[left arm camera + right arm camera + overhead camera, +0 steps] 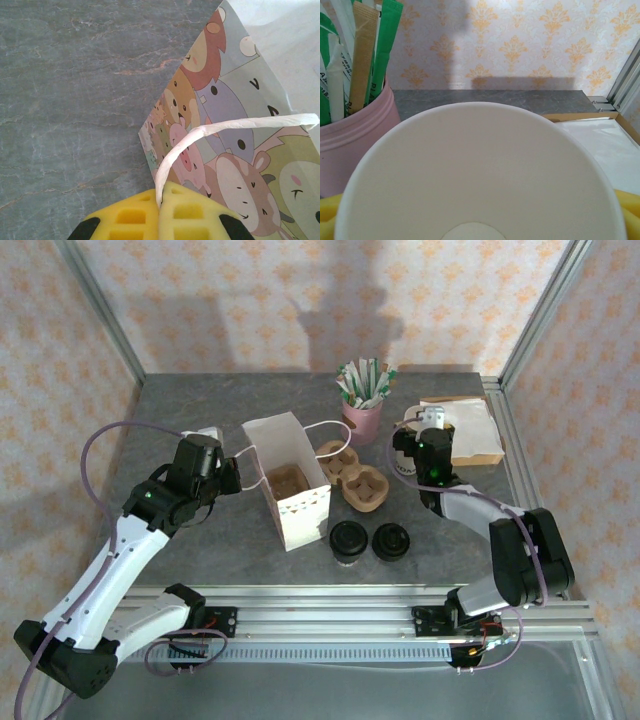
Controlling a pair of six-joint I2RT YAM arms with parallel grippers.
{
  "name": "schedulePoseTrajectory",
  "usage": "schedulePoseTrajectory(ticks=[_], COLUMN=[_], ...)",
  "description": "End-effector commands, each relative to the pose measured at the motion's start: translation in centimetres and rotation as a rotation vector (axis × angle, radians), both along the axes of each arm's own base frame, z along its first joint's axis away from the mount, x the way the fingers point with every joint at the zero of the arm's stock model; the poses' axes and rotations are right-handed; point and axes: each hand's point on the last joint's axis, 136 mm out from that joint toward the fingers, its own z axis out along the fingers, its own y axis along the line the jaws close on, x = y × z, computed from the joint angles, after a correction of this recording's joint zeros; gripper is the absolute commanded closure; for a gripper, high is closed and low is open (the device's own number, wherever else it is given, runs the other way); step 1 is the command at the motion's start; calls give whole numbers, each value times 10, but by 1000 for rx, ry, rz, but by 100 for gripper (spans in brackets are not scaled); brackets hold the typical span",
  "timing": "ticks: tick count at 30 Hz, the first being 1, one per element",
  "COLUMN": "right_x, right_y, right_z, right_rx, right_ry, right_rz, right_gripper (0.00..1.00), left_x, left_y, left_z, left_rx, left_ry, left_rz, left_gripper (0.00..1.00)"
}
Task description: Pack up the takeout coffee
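We logged the takeout coffee [348, 538]: pale cup, black lid on, upright, just beside the paper bag [300, 518].

Open white paper cup [480, 170] viewed from above, interior shown. Pink pot [350, 145] of sachets [362, 55] seen left, just beside cup. Grey desk [520, 97] seen behind.

Paper bag [290, 490] stands upright, mouth open, on the grey table [180, 405]. I log cartoon animals on its side and 1 white twisted handle [200, 134] arching off it. Just right of bag: 1 brown cardboard carrier [355, 478]. Behind-right of bag: pink cup [363, 420] of sachets. Beyond that: 1 empty lidless cream cup [480, 170]. Far right of bag: napkin stack [465, 425].
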Motion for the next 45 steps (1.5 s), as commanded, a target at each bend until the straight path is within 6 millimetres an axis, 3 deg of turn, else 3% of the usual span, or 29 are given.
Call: schedulePoseTrajectory(ticks=[1,6,11,24,31,39,45], right_x=[-2,-4,-7,-26,-52,-94,-136], right_y=[2,4,6,-2,11,6,36], right_z=[11,4,3,25,36,83,96], right_rx=[3,-1,-7,99,188,262,324], right_ry=[-56,-40,-31,77,169,266,451], right_rz=[0,13,15,-35,48,46,230], right_gripper=[8,1,1,1,1,1,9], left_x=[5,5,4,6,7,9,9], left_y=[1,1,1,0,0,-1,-2], left_z=[0,0,0,3,3,8,10], left_rx=[-7,-5,-6,-10,-5,-3,-10], left_ry=[-10,-7,-9,-8,-8,-13,-14], left_rz=[19,18,18,19,15,6,6], left_gripper=[100,100,100,100,100,100,100])
